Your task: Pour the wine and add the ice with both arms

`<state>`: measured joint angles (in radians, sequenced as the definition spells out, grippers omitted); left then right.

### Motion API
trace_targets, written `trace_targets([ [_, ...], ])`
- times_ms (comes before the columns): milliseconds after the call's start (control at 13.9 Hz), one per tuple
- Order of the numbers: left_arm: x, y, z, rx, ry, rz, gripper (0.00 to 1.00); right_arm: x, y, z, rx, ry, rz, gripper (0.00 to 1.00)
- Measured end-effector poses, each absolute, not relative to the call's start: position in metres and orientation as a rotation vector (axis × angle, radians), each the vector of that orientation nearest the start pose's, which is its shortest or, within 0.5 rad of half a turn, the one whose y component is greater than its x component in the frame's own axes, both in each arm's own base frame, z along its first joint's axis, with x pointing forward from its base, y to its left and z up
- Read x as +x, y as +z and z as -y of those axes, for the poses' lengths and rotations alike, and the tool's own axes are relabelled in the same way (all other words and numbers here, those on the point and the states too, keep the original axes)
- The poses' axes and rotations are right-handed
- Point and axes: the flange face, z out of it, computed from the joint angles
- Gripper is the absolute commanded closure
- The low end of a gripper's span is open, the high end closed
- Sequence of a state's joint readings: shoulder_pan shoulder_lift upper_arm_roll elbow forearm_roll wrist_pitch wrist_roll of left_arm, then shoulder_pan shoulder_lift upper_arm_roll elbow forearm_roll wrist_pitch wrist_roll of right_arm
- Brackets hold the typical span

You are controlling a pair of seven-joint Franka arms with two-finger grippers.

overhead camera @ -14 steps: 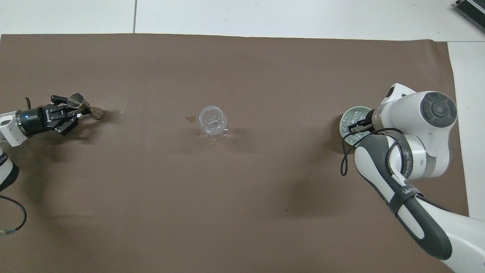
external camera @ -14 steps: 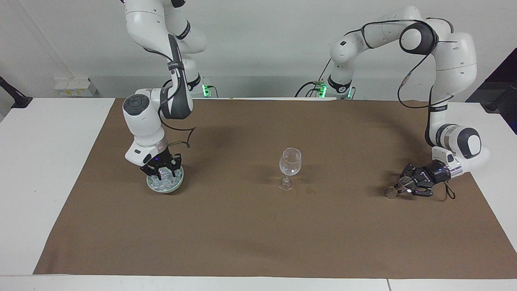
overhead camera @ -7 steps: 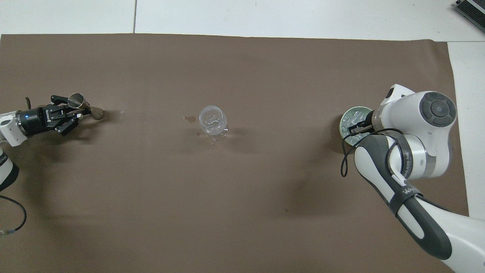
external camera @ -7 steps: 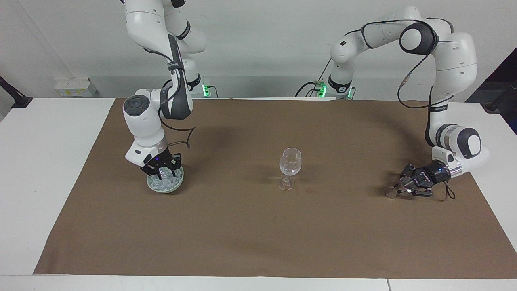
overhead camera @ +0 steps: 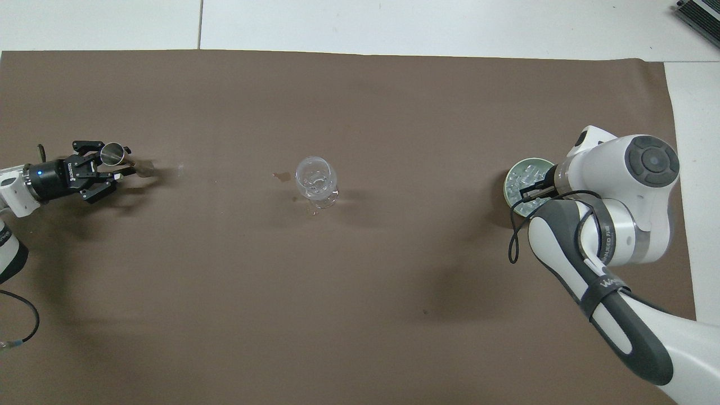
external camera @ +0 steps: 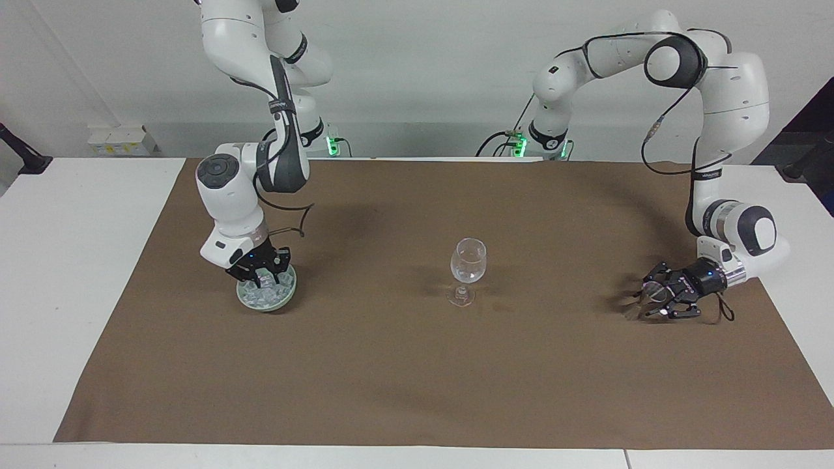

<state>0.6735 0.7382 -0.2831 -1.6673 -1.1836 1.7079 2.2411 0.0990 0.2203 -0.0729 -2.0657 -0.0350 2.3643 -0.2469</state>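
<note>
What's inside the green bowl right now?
The bowl holds a heap of clear ice cubes. The right hand is down among them, covering part of the heap, so whether it has one can't be seen.

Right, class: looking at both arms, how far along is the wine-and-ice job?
Done: unclear; the wine glass stands upright on the brown cloth, its contents hard to read. In hand: the right pincer is down in the green bowl among the ice; the left pincer is at the metal jigger. Left: carrying ice to the glass, at least.
</note>
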Motion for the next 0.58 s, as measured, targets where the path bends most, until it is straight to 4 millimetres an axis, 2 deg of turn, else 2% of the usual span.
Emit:
trace_targets([
  [216,0.621,0.215,-0.186,1.606,1.226,1.074,0.13,0.59,0.336,-0.016,-3.155,-0.123,0.478,0.78],
  [577,0.622,0.221,-0.194,1.623,1.183,1.139,0.1,0.593,0.345,-0.016,-3.155,-0.126,0.476,1.0],
])
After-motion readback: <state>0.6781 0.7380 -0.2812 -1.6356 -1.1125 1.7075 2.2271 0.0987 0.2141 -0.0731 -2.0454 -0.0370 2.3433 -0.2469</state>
